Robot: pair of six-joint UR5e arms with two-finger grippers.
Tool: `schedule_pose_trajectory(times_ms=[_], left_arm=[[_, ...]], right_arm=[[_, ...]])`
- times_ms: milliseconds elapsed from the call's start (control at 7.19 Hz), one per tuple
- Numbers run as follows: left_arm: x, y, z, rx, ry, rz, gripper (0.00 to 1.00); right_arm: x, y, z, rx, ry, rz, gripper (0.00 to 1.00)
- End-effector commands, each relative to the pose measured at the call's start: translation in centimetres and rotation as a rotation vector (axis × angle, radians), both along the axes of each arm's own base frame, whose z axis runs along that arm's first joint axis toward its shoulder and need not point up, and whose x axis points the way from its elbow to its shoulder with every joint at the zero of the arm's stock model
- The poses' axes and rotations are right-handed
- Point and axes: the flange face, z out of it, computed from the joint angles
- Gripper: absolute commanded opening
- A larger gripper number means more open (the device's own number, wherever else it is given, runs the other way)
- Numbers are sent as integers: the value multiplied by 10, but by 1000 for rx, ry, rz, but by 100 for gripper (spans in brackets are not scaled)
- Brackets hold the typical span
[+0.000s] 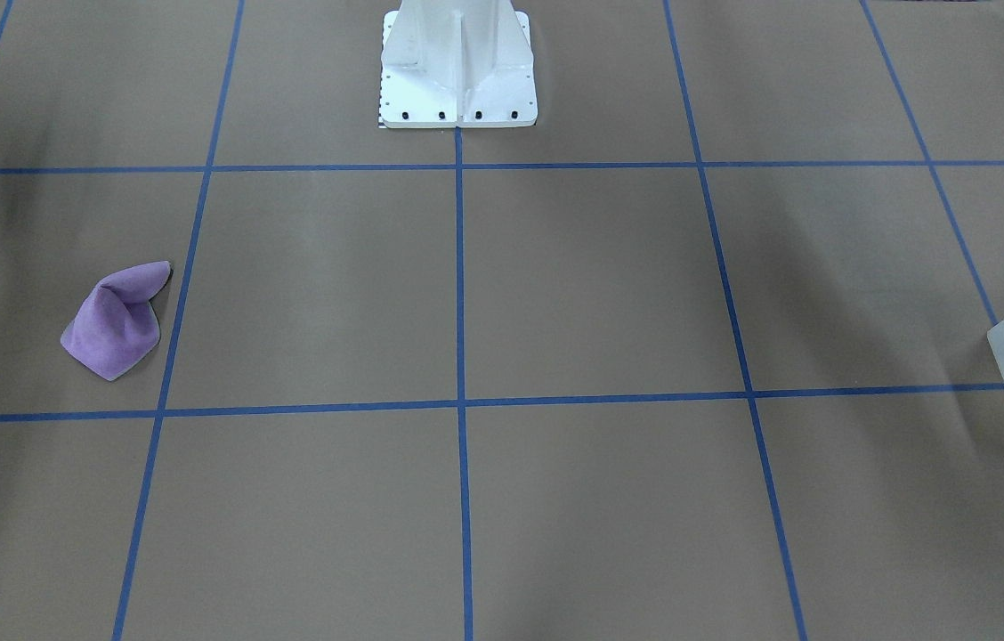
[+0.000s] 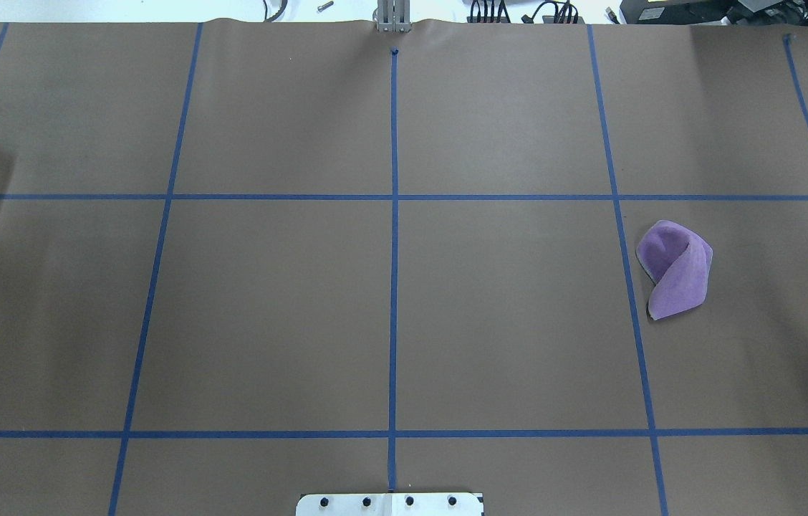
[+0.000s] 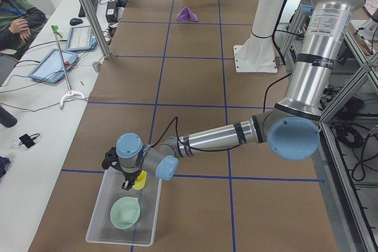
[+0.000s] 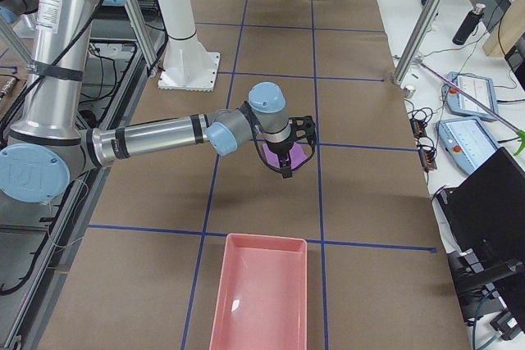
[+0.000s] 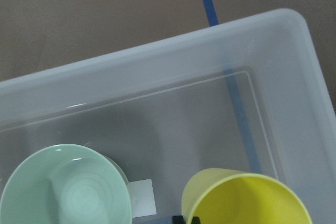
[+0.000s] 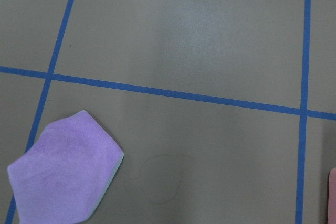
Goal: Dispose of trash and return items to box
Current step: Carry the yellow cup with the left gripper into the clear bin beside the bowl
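box (image 5: pixel 157 59) frosted plastic; bowl (image 5: pixel 65 187) glossy, smooth; cup (image 5: pixel 247 198) smooth plastic; purple cloth (image 1: pixel 115 325) matt, fuzzy; table cover (image 1: pixel 591 285) matt, probably paper.

Bright, even light; faint soft shadows streak the table (image 1: pixel 591 294); focus sharp.

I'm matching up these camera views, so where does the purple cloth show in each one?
Exterior front-facing: purple cloth, left side.
Overhead exterior: right side.
Exterior left: top centre, far end.
Exterior right: centre, partly hidden by the right end effector.
Left wrist-mounted: not in it.
Right wrist-mounted: bottom left.
Shared landmark: the blue tape line beside it.
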Motion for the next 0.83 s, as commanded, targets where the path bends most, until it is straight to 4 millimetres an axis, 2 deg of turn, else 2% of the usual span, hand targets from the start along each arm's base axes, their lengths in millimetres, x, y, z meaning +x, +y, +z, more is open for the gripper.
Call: schedule_pose_trajectory(times_ms=[0,139,278,417,556,695], left_arm=[[-46,-3,-47,0,59,-64,99],[-67,-5,-102,-12,105,-88,99],[-80,24,-133,-47,110,-112,99],[-81,65,-158,-64,104,-117,99],[-80,115,-174,-76,102,-119,99],[-79,158,-176,-81,102,-120,99]], right_arm=[[0,0,0,-1,0,1,100],[0,0,-1,0,-3,-1,100],[-1,0,-1,-2,-5,-2,100],[-4,1,-4,-8,-12,2,100],[-19,2,-24,-31,-38,26,100],[-42,0,-49,-57,-66,58,100]])
